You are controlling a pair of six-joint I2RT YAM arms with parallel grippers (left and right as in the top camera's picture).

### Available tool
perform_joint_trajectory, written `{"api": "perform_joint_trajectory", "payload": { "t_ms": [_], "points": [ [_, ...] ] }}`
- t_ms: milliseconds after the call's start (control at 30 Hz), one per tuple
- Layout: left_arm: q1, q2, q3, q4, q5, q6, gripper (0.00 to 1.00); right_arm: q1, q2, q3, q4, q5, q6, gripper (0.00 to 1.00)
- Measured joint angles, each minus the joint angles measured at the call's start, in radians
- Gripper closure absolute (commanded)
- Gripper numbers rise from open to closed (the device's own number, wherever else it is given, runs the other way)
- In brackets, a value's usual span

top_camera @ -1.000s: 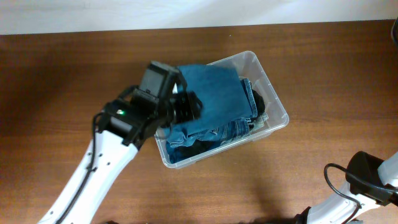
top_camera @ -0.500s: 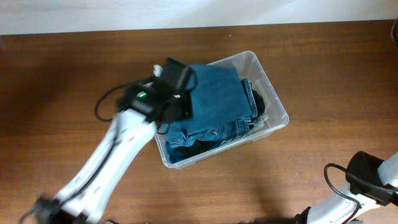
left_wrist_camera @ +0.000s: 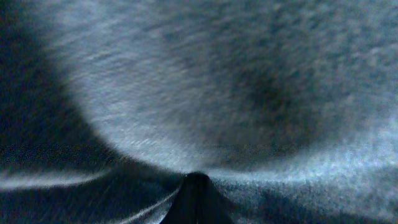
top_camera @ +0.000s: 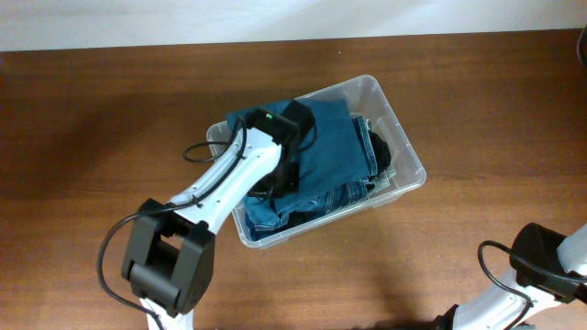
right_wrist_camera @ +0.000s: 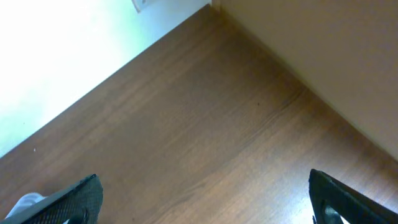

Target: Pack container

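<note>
On the wooden table (top_camera: 92, 137), the container (top_camera: 396, 115) holds jeans (top_camera: 335, 147); left claw (left_wrist_camera: 198, 182) clenched, right claw (right_wrist_camera: 208, 202) released.

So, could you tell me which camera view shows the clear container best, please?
The overhead view: the container shows nearly whole, packed with denim. The left wrist view shows only blurred cloth; the right wrist view mostly table.

Right end effector (right_wrist_camera: 208, 198), jaws wide apart, above the wooden table (right_wrist_camera: 186, 112)
</note>
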Motion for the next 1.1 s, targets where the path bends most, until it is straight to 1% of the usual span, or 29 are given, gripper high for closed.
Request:
{"api": "perform_joint_trajectory", "payload": {
  "t_ms": [100,233,300,367,467,600,800,933,1100],
  "points": [
    [0.027,0.012,0.114,-0.072,0.024,0.007,1.00,0.000,0.000,0.000,0.000,0.000,0.000,0.02],
    [0.065,-0.003,0.318,-0.059,0.020,0.022,1.00,0.000,0.000,0.000,0.000,0.000,0.000,0.02],
    [0.080,-0.044,0.385,-0.048,-0.014,0.024,0.99,0.000,0.000,0.000,0.000,0.000,0.000,0.02],
    [0.084,-0.087,0.415,-0.039,-0.060,0.026,0.99,0.000,0.000,0.000,0.000,0.000,0.000,0.02],
    [0.084,-0.120,0.428,-0.038,-0.106,0.026,0.99,0.000,0.000,0.000,0.000,0.000,0.000,0.01],
    [0.085,-0.089,0.417,-0.016,-0.149,0.026,0.99,0.000,0.000,0.000,0.000,0.000,0.000,0.02],
    [0.091,0.054,0.377,0.045,-0.202,0.026,0.99,0.000,0.000,0.000,0.000,0.000,0.000,0.02],
    [0.113,0.195,0.368,0.062,-0.221,0.026,0.99,0.000,0.000,0.000,0.000,0.000,0.000,0.02],
    [0.125,0.273,0.372,0.062,-0.214,0.026,1.00,0.000,0.000,0.000,0.000,0.000,0.000,0.02]
  ]
}}
